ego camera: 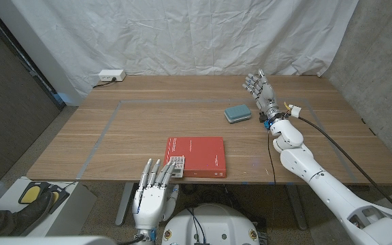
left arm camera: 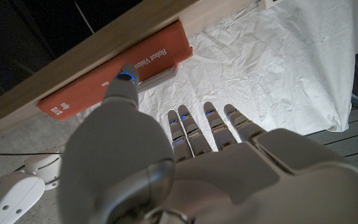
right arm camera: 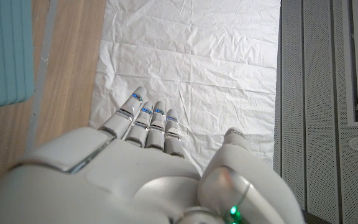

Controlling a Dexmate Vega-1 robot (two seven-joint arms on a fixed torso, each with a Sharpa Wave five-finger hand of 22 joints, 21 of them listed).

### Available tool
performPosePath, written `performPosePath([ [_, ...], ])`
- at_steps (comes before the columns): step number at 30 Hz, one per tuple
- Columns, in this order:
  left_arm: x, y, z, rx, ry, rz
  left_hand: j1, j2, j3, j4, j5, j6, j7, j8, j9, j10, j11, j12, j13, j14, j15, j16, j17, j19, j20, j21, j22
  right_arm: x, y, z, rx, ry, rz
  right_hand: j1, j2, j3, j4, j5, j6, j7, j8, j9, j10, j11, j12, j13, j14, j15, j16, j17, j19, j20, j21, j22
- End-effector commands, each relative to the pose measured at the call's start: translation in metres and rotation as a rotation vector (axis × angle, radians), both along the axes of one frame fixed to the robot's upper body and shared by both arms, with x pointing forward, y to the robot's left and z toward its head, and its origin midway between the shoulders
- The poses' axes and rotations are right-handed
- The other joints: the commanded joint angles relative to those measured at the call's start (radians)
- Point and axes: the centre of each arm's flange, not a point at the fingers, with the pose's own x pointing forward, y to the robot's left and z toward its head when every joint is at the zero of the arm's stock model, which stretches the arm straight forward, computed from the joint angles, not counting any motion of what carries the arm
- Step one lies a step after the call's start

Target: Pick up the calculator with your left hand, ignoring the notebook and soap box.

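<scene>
A small white calculator (ego camera: 176,162) lies at the front left corner of the red notebook (ego camera: 197,156), near the table's front edge. My left hand (ego camera: 153,192) stands just before that edge, open, its fingertips reaching up to the calculator and holding nothing. In the left wrist view the left hand (left arm camera: 191,168) points past the notebook, at the white cloth. The teal soap box (ego camera: 237,113) sits further back on the right. My right hand (ego camera: 261,90) is raised beside it, fingers spread and empty; in the right wrist view the right hand (right arm camera: 135,174) shows near the soap box (right arm camera: 5,53).
The wooden table (ego camera: 80,146) carries blue tape lines that mark a rectangle. A white power strip (ego camera: 111,75) lies at the back left corner. A black cable (ego camera: 332,146) runs along my right arm. White cloth hangs behind the table.
</scene>
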Motion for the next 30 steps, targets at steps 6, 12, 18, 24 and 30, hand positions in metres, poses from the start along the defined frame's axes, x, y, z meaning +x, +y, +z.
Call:
performPosePath([
  [6,0.011,-0.002,-0.005,-0.019,-0.002,-0.020,0.024,0.008,0.009,0.002,0.005,0.031,-0.005,0.014,0.001,0.031,0.000,0.007,0.004,0.020,-0.167,0.004,0.005,0.013,-0.106,0.008,0.003,0.004,0.000,0.002,0.003,-0.001,0.004,0.005,0.002,0.001,-0.001,-0.001,0.002,-0.006,-0.005,0.005,0.011,0.001,-0.005,0.006,0.013,-0.001,0.001,0.003,0.012,-0.004,-0.003,0.005],
  [12,0.013,0.001,-0.006,-0.033,-0.002,-0.024,0.037,0.014,0.013,0.001,0.003,0.059,-0.012,0.021,0.000,0.053,0.000,0.008,0.004,0.036,-0.170,0.004,0.005,0.023,-0.110,0.010,0.003,0.004,0.001,0.002,0.004,-0.002,0.004,0.005,0.002,0.000,-0.001,-0.001,0.003,-0.006,-0.005,0.005,0.012,-0.001,-0.005,0.006,0.013,-0.001,0.001,0.003,0.012,-0.003,-0.005,0.005],
  [18,0.017,0.003,-0.007,-0.040,-0.003,-0.037,0.045,0.018,0.016,0.001,0.001,0.073,-0.016,0.024,0.000,0.067,0.000,0.008,0.004,0.043,-0.171,0.004,0.005,0.026,-0.109,0.010,0.003,0.004,0.002,-0.001,0.006,0.003,0.004,0.005,0.002,0.000,-0.001,-0.001,0.003,-0.007,-0.005,0.005,0.011,0.000,-0.005,0.006,0.014,-0.002,0.001,0.003,0.013,-0.003,-0.005,0.005],
  [24,0.021,0.002,-0.001,-0.037,-0.018,-0.046,0.054,0.023,0.018,0.001,-0.002,0.091,-0.020,0.028,-0.001,0.082,0.000,0.007,0.004,0.052,-0.171,0.003,0.005,0.031,-0.109,0.010,0.003,0.006,0.002,-0.001,0.006,0.009,0.003,0.005,0.002,0.000,-0.001,0.000,0.003,-0.007,-0.005,0.005,0.011,0.001,-0.006,0.006,0.014,-0.002,0.001,0.003,0.013,-0.003,-0.006,0.005],
  [30,0.021,0.005,0.004,-0.043,-0.021,-0.059,0.057,0.026,0.019,0.003,-0.004,0.097,-0.022,0.028,-0.001,0.089,0.000,0.006,0.003,0.055,-0.172,0.002,0.006,0.032,-0.108,0.009,0.003,0.008,0.001,-0.002,0.005,0.015,0.000,0.005,0.003,-0.001,-0.002,0.000,0.003,-0.007,-0.005,0.005,0.011,0.001,-0.006,0.006,0.015,-0.001,0.000,0.003,0.014,-0.003,-0.007,0.005],
])
